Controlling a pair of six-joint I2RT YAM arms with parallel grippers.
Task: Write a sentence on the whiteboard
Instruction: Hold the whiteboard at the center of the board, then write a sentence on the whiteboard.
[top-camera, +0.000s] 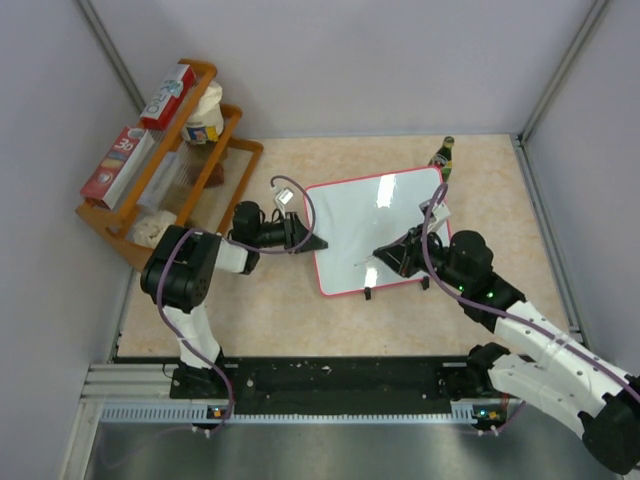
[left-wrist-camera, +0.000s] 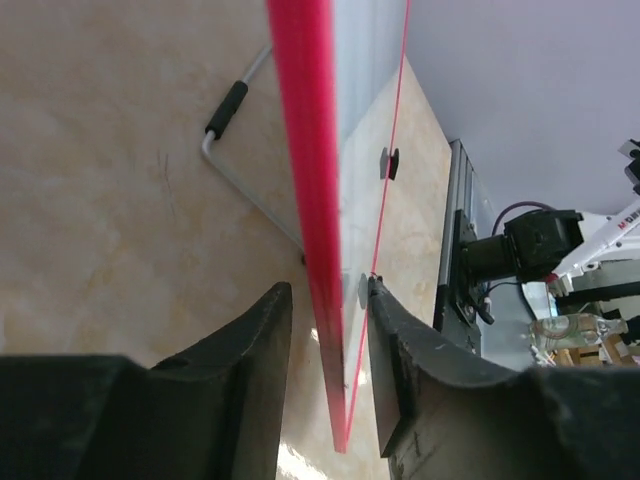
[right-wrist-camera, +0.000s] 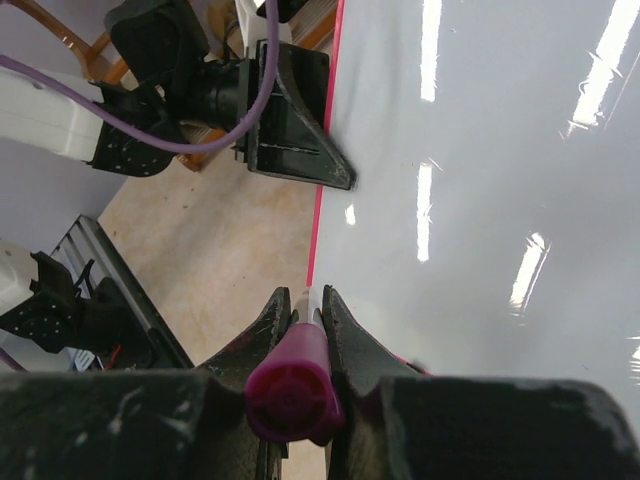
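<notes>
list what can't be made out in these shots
- Writing on the whiteboard: too small in the top view, glare in the right wrist view.
- Marker tip contact: right end effector fingers hide it.
- Left end effector grip on the rim: left wrist view, unclear.
- Bottle: lower part behind the board.
</notes>
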